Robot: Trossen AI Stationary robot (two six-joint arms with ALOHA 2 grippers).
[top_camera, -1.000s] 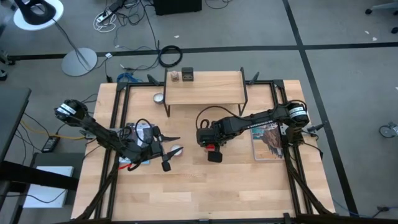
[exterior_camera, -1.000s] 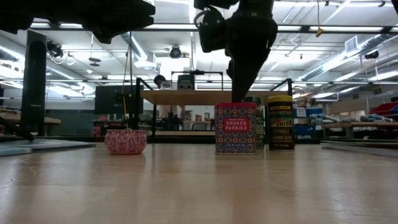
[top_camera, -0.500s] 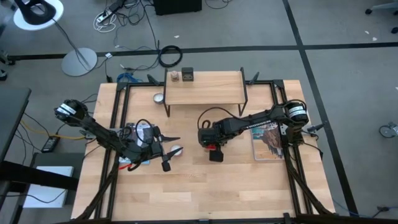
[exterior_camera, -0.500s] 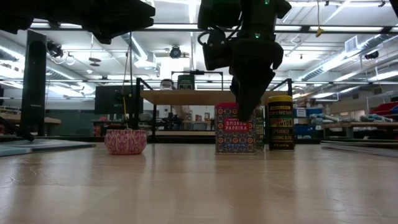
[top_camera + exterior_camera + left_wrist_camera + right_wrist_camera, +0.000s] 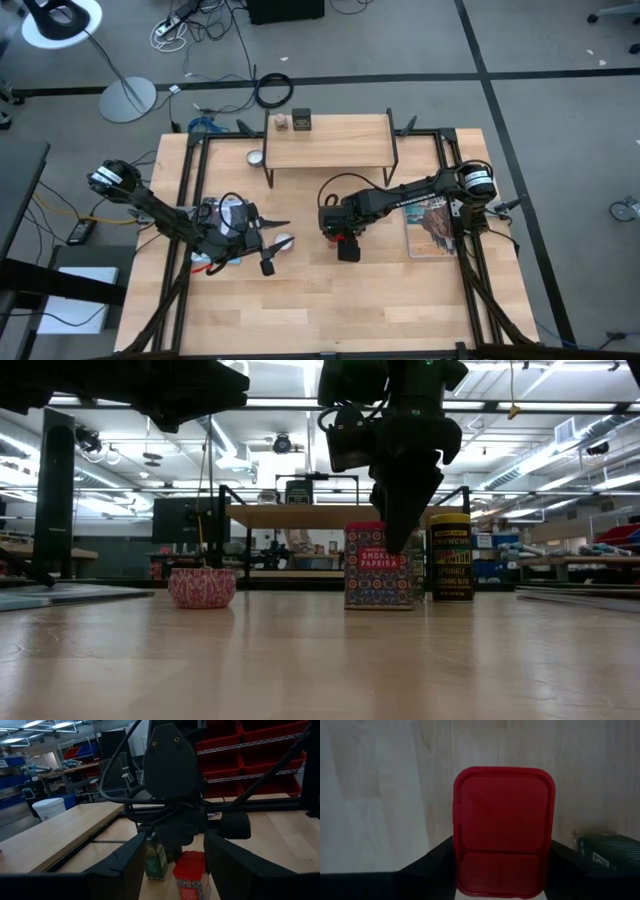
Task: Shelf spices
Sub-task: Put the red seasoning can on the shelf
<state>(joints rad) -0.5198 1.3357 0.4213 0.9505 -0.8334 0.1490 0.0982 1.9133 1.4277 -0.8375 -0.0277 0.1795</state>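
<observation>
The red boxy tin (image 5: pixel 378 565) stands on the tabletop, and my right gripper (image 5: pixel 400 530) comes down on it from above and is shut on it. The right wrist view shows its red lid (image 5: pixel 503 827). Just behind it stand the green-capped jar (image 5: pixel 156 860) and, to its right in the low view, the yellow jar (image 5: pixel 452 557). The shelf (image 5: pixel 328 141) stands at the far middle, with the small brownish jar (image 5: pixel 283 122) and the black boxy tin (image 5: pixel 300 121) on its far left corner. My left gripper (image 5: pixel 272 244) hangs open above the table, left of the red tin. My right gripper pinches the red tin between its two fingers (image 5: pixel 432 862), which lie on two opposite sides (image 5: pixel 456 865) near the lid. They come from above, pointing steeply down. The tin is upright with its base at the tabletop (image 5: pixel 380 607).
A flat book (image 5: pixel 432 225) lies right of the red tin, under the right arm. Another (image 5: pixel 215 250) lies under the left arm. A small round pink-sided tin (image 5: pixel 201 587) sits below the left gripper, and a silver disc (image 5: pixel 256 157) lies by the shelf's left legs.
My right gripper has come down over the red tin, so that its fingers now stand around the tin's top. The tin has shifted slightly on the table.
</observation>
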